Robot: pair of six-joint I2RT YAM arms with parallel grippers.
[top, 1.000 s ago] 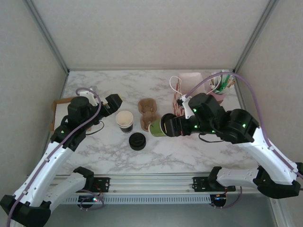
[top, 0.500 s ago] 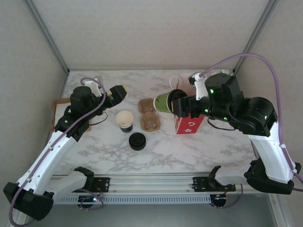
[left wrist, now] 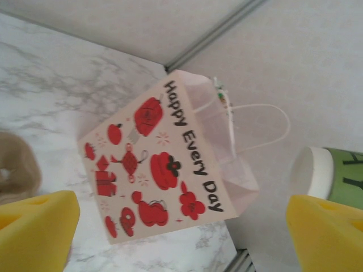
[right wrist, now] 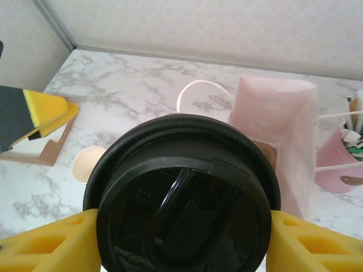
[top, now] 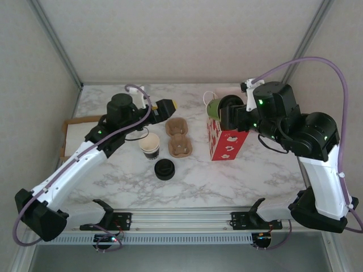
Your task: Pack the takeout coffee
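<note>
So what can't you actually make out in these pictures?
- Bottom of the gift bag: top external view, its red wall hides it; right wrist view, the takeout coffee's black lid blocks it.
- Coffee's green wall: right wrist view, behind its own lid.
- Pink holder: right wrist view, cut by the right edge.

A brown pulp cup carrier (top: pixel 178 136) is laid flat on the marbled table (top: pixel 227 181). A lidless cup (top: pixel 149 144) is stood just left of the carrier, with a loose black lid (top: pixel 164 169) near its front. A printed paper bag (top: pixel 225 144) is stood to its right. What may be a cardboard tray (top: pixel 76 133) is seen well to its left.
</note>
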